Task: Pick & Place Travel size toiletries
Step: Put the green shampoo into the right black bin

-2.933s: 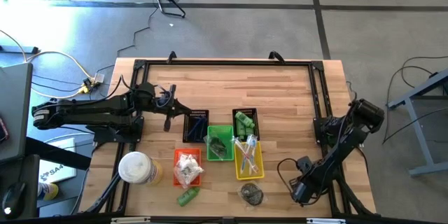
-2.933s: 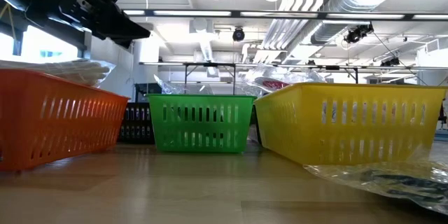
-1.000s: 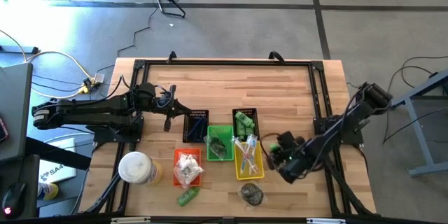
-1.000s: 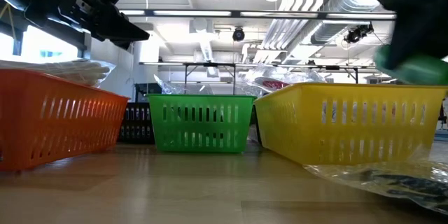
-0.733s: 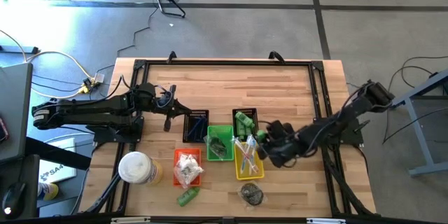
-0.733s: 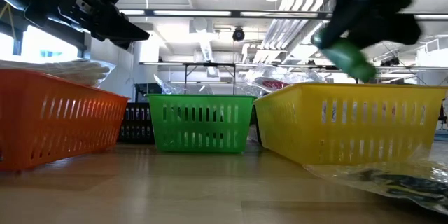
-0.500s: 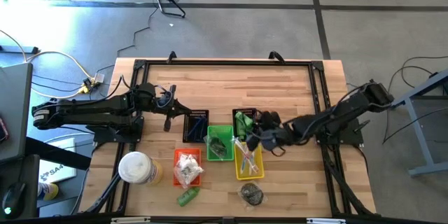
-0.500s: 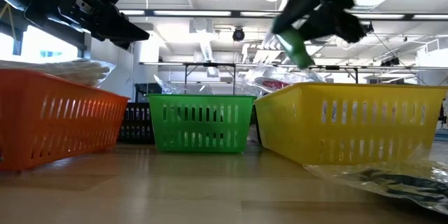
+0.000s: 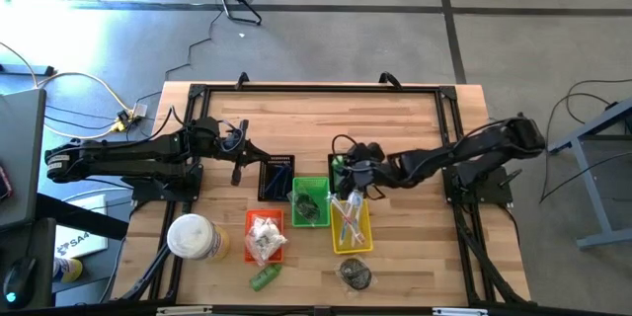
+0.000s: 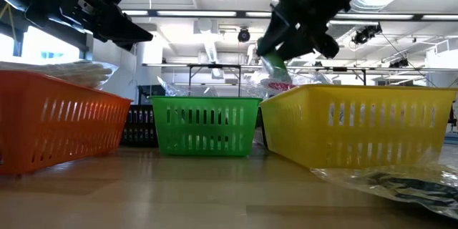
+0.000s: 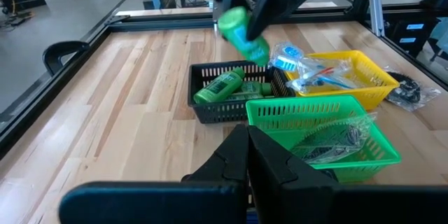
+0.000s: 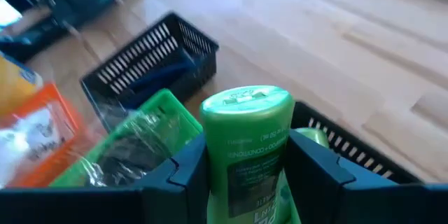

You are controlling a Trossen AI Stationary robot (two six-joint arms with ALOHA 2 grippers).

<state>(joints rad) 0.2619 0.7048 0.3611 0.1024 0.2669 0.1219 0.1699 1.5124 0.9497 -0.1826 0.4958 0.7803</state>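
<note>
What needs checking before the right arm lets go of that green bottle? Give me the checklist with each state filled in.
1. Right tool closed on the green bottle: ok.
2. Bottle lifted clear of the baskets: ok, it hangs above them in the left wrist view.
3. Bottle over the black basket that already holds green bottles: ok.
4. Bottle centred over that basket: cannot tell.
5. Left tool shut and away from the drop spot: ok.

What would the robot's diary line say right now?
right gripper: holding small green plastic bottle above black basket | left gripper: shut, waiting
</note>
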